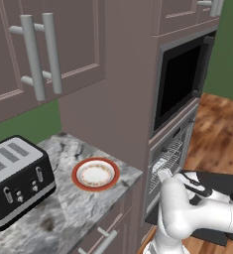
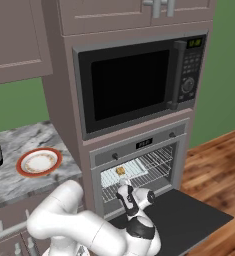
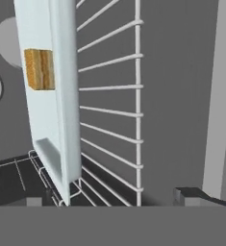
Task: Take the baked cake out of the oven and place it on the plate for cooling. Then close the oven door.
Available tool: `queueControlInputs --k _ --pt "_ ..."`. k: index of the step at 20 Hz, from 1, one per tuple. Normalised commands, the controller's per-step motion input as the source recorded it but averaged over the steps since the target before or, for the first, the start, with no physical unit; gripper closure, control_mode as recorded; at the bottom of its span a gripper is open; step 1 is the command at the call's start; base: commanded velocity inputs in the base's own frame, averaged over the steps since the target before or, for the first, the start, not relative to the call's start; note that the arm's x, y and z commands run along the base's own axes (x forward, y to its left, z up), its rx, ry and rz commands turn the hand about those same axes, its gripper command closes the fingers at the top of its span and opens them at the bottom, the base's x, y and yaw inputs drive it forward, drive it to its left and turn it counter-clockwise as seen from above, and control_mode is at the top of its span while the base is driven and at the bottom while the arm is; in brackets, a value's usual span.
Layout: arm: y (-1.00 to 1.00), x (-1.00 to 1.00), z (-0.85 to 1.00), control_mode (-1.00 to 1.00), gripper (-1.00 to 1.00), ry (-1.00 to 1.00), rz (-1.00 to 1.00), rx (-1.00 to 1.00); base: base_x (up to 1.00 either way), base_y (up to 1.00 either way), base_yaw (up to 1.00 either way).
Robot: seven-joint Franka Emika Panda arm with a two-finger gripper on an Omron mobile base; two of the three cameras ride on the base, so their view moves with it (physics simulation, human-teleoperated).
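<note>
One small baked cake (image 2: pixel 121 170) sits on the pale baking tray (image 2: pixel 124 173) inside the oven (image 2: pixel 139 165); the hand (image 2: pixel 127 192), fingers apart and empty, should straddle it squarely before closing.

My left base view looks from counter side, obliquely along oven (image 1: pixel 170 158) front. My right base view faces oven (image 2: pixel 139 167) squarely, farther back. Both share oven, plate (image 1: pixel 95 173) (image 2: pixel 39 161). Hand view sits close at oven rack (image 3: pixel 112 110), rolled sideways.
</note>
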Motion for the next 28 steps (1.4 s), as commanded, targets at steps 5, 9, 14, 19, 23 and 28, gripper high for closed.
queueControlInputs --k 5,9,14,19,23,28 --pt "-0.22 0.22 -0.54 -1.0 -1.0 0.02 0.0 0.05 0.0 0.0 0.0" --pt "-0.28 0.0 -0.58 -1.0 -1.0 0.0 0.01 0.07 0.0 0.0 0.0" --pt "-0.27 0.0 -0.57 -1.0 -1.0 0.0 0.01 0.08 0.0 0.0 0.0" --pt "-0.22 0.0 -0.62 -1.0 -1.0 0.0 0.0 0.08 0.0 0.0 0.0" --pt "-0.36 -0.18 -0.67 -1.0 -1.0 0.0 0.0 0.08 0.0 0.0 0.0" --pt "-0.46 -0.21 -0.65 -1.0 -1.0 0.0 0.01 0.09 0.0 0.0 0.0"
